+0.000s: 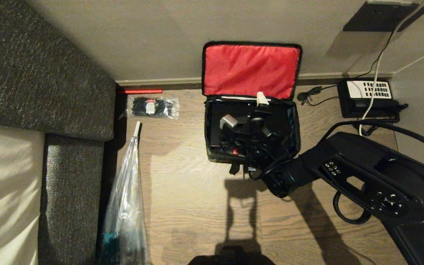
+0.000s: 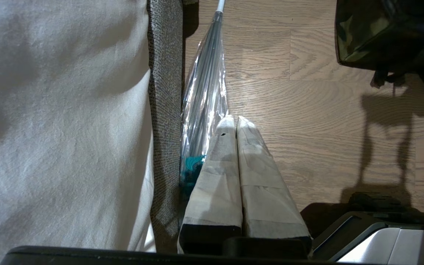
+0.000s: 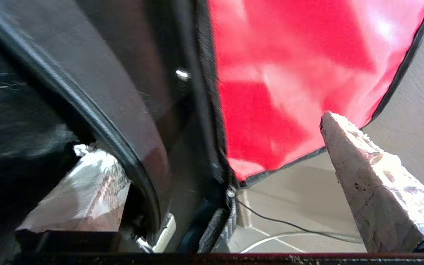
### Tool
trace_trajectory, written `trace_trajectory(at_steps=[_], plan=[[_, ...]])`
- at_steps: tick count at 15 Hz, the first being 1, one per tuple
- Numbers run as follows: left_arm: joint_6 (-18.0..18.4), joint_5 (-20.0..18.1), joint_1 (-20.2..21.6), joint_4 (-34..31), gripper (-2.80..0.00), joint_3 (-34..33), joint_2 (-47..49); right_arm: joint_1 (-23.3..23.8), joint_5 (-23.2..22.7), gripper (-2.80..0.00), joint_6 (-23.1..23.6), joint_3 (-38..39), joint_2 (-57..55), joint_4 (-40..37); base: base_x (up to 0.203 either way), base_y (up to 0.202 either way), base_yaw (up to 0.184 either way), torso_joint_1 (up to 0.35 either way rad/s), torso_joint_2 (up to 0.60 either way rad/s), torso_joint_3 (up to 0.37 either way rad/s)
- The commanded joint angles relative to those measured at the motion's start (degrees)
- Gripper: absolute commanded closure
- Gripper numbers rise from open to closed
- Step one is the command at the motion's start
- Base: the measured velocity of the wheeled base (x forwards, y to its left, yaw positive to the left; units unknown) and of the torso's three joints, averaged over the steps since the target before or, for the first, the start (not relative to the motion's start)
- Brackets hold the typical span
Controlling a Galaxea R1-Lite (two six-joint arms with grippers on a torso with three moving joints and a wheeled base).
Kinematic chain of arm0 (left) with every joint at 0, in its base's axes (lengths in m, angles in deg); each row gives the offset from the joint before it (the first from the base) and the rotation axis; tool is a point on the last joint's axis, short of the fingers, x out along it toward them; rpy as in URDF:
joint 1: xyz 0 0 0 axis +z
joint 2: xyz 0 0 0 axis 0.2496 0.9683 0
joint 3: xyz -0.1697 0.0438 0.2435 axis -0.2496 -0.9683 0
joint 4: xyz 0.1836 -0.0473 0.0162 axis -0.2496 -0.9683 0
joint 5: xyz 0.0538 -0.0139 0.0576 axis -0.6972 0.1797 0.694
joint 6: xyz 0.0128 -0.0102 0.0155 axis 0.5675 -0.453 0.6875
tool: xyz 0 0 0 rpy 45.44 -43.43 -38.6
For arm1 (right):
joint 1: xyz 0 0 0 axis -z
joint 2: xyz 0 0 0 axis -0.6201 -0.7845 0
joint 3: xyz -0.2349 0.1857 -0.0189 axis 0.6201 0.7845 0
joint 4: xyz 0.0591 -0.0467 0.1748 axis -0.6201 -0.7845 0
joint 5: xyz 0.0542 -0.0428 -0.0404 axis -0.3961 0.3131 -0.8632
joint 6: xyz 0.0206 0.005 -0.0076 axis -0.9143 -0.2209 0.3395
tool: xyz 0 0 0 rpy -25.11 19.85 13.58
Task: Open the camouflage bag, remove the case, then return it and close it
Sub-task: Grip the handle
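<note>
The camouflage bag [image 1: 251, 127] stands open at the back edge of the floor [image 1: 197, 191], against the wall. The case [image 3: 98, 84] lies inside. The right gripper [image 1: 244, 110] reaches in, fingers spread wide and holding nothing. The case looks stiff and smooth (probably slippery), so grip its edge. The left gripper [image 2: 237, 123] is parked, fingers together.

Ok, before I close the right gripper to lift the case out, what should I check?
1. camouflage bag lid fully open, leaning on the wall: ok.
2. case lying inside the bag: ok.
3. right gripper open, down in the bag's back part: ok.
4. Its fingers straddling the case's edge: cannot tell.
5. left gripper shut, parked away from the bag: ok.
</note>
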Motion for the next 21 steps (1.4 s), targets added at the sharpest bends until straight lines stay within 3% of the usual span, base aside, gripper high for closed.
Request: trace_trajectory(at_steps=[1,5,6,7,11,16,21], plan=[[0.0,0.0,0.0,0.0,0.00,0.0,-0.1,1.4,0.5,-2.80,1.0,-1.8,-1.0,0.5,0.000,0.000,0.000,0.000,0.00,0.000],[0.0,0.0,0.0,0.0,0.00,0.0,-0.1,1.5,0.3,-2.80,0.4,-2.2,-2.1,0.6,0.000,0.000,0.000,0.000,0.00,0.000],[0.0,0.0,0.0,0.0,0.00,0.0,-0.1,1.5,0.2,-0.69,0.3,-1.2,-2.1,0.2,0.000,0.000,0.000,0.000,0.00,0.000],[-0.1,0.0,0.0,0.0,0.00,0.0,-0.1,1.5,0.3,0.00,0.0,-0.6,-2.4,0.3,0.000,0.000,0.000,0.000,0.00,0.000],[0.0,0.0,0.0,0.0,0.00,0.0,-0.1,1.0,0.3,0.00,-1.6,-0.8,-3.9,1.6,0.000,0.000,0.000,0.000,0.00,0.000],[0.0,0.0,0.0,0.0,0.00,0.0,-0.1,-0.3,0.6,0.00,-1.2,-1.0,-6.0,7.2,0.000,0.000,0.000,0.000,0.00,0.000],[0.0,0.0,0.0,0.0,0.00,0.0,-0.1,-0.9,1.4,0.00,-0.1,-2.2,-5.7,7.3,0.000,0.000,0.000,0.000,0.00,0.000]])
